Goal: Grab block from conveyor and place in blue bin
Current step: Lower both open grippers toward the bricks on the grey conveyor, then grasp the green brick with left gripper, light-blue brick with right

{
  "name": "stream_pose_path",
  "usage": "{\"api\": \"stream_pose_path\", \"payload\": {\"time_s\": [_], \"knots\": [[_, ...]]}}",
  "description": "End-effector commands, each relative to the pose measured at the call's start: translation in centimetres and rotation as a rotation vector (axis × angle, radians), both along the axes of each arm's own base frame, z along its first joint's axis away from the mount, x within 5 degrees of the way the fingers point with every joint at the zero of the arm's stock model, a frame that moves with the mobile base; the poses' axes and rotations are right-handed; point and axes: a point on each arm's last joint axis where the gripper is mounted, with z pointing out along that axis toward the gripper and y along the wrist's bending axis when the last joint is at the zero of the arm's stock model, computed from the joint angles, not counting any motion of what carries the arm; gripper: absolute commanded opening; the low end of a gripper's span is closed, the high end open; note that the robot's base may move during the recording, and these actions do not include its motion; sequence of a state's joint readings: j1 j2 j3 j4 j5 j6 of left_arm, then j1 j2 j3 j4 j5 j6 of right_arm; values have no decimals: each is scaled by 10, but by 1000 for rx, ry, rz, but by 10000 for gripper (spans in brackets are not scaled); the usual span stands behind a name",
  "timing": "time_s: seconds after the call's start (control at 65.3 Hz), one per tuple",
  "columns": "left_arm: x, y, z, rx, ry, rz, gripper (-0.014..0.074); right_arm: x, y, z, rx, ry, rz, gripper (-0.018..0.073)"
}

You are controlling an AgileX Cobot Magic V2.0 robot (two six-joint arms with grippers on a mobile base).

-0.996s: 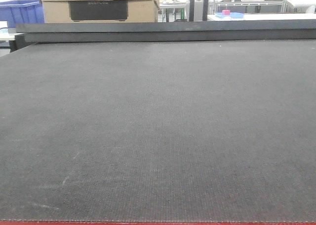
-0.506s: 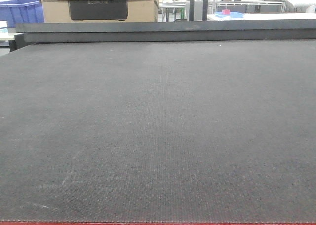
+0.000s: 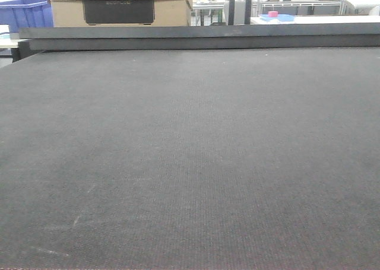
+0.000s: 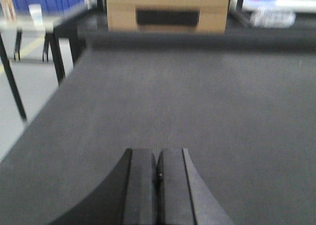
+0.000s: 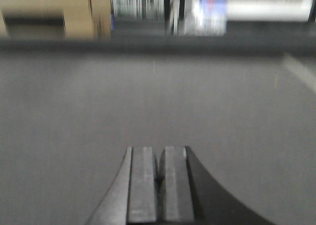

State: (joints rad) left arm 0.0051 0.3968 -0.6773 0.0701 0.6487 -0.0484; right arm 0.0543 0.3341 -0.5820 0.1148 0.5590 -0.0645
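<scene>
Mostly shows the conveyor (image 3: pixel 190 157), a wide dark grey woven belt with pale scuffs near the bottom left, filling the front view up to a dark rail (image 3: pixel 202 37) at its far edge. Behind the rail, places a cardboard box (image 3: pixel 119 3) bearing a dark panel with faint lettering too small to read. Left of the box, catches the corner of a blue bin (image 3: pixel 24 15), off the belt. Far right on a pale table, picks out a small pink object (image 3: pixel 272 13) sitting on something blue. From the left wrist, looks along the belt over the left gripper (image 4: pixel 158 185), held low and level, fingers pressed together on nothing. From the right wrist, gives a similar blurred outlook over the right gripper (image 5: pixel 158 185), likewise closed, only a thin seam between the fingers. Leaves both grippers out of the front view; reveals black table legs (image 4: pixel 57 62) and pale floor (image 4: pixel 34 91) beside the belt only from the left wrist.
</scene>
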Motion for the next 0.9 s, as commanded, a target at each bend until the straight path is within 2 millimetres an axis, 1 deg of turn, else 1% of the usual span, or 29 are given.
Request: {"api": "stream_pose_path", "payload": {"time_s": [0.0,0.031,0.061,0.107,0.138,0.169,0.291,0.398,0.49,0.598,0.644,0.69,0.827,0.889], "knots": [[20,0,7,-14,136,3,-111,22,2,3,-21,200,14,-160],[27,0,7,-19,190,4,-111,29,3,6,-25,245,17,-160],[35,0,7,-25,231,3,-111,34,3,5,-28,294,21,-160],[48,-1,4,-37,332,2,-111,48,4,3,-36,407,29,-160],[55,-1,4,-44,378,2,-111,57,5,0,-40,476,33,-160],[61,-2,1,-48,434,2,-111,62,6,0,-43,517,36,-160],[84,-2,-13,-55,604,6,-111,87,8,-13,-58,766,53,-160],[102,-4,-29,-79,736,1,-111,107,9,-27,-65,932,63,-160],[116,-7,-42,-115,812,-8,-111,123,10,-40,-68,1013,64,-160],[126,-11,-51,-176,866,-25,-111,142,11,-51,-57,1083,53,-157],[130,-13,-55,-196,886,-30,-111,150,11,-55,-53,1106,48,-120],[132,-14,-58,-208,900,-32,-111,160,12,-58,-52,1127,47,-54],[134,-14,-61,-209,918,-30,-111,181,13,-60,-36,1150,30,277],[134,-14,-61,-209,918,-30,-111,189,13,-63,-36,1155,29,382]]}}
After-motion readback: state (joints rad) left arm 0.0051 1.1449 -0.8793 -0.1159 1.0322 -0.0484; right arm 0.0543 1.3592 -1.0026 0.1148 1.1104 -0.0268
